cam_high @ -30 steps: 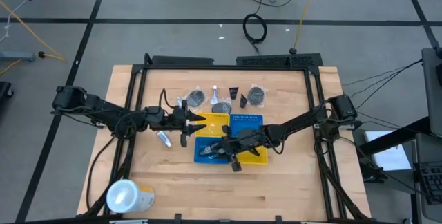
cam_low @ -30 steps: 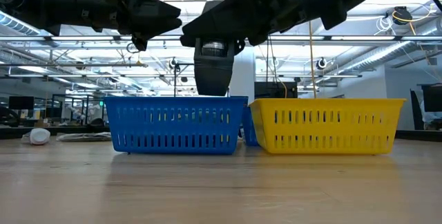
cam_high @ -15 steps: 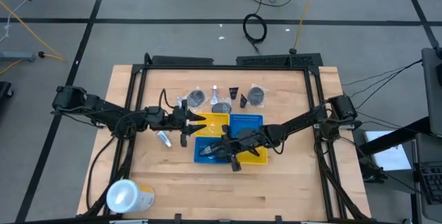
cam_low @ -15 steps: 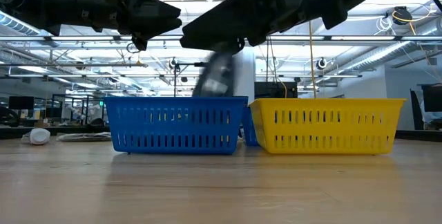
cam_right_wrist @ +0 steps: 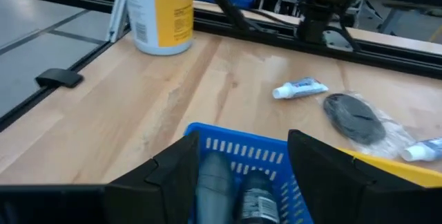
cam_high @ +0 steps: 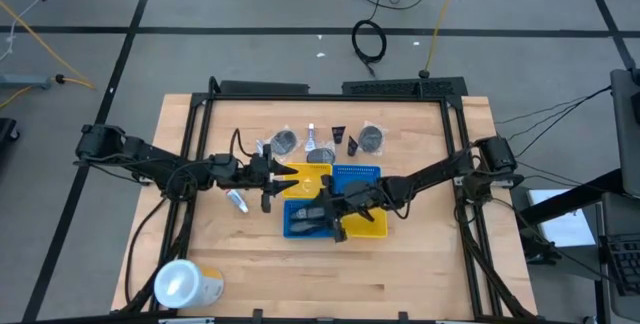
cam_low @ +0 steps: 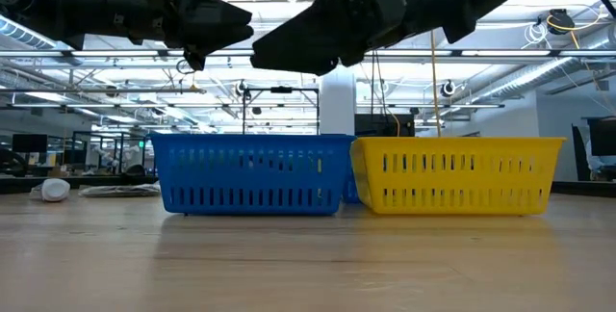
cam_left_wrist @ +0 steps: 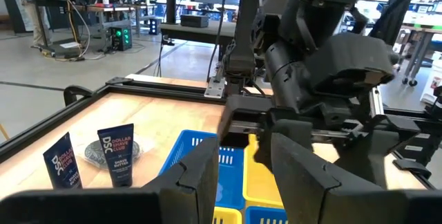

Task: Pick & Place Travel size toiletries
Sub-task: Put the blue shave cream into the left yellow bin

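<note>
The dark bottle (cam_right_wrist: 210, 180) has been released; it now lies in the blue tray (cam_right_wrist: 235, 144) directly below the right gripper (cam_right_wrist: 242, 165), whose fingers stand apart. That placement is judged complete. The left gripper (cam_left_wrist: 242, 165) waits alongside, part open and empty.

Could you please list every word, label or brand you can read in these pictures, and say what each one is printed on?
"DSC DOLLAR SHAVE CLUB", then "SHAVE BUTTER": on the upright dark tube.
"DOLLAR SHAVE CLUB": on the second dark tube beside it; its smaller print is too blurred.
Print on the yellow cylinder and the white tube: too blurred to read.
</note>
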`<state>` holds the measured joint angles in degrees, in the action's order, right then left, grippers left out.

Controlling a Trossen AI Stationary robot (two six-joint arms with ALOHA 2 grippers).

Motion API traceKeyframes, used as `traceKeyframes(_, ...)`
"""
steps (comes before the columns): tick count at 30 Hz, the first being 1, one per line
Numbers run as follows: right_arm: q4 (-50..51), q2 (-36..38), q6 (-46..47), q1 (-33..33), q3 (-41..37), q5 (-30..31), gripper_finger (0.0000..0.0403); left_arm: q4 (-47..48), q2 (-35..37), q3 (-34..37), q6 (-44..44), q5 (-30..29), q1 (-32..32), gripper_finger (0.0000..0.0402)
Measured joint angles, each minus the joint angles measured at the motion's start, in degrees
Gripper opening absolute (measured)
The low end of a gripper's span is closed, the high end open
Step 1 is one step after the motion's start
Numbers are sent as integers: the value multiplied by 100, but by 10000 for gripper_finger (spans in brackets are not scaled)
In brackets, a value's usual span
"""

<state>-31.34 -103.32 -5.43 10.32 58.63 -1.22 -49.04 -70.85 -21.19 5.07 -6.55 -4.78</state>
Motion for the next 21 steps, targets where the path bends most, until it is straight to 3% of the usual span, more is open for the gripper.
traceKeyframes(3,182,166,47,-134,-2,114,215,4,0,0,1,0,-1,131)
traceKeyframes(11,1754,951,85,-438,2,1745,210,142,0,0,7,-151,-2,131)
traceKeyframes(21,2967,1500,813,-951,-7,1942,190,181,0,0,44,-351,-2,131)
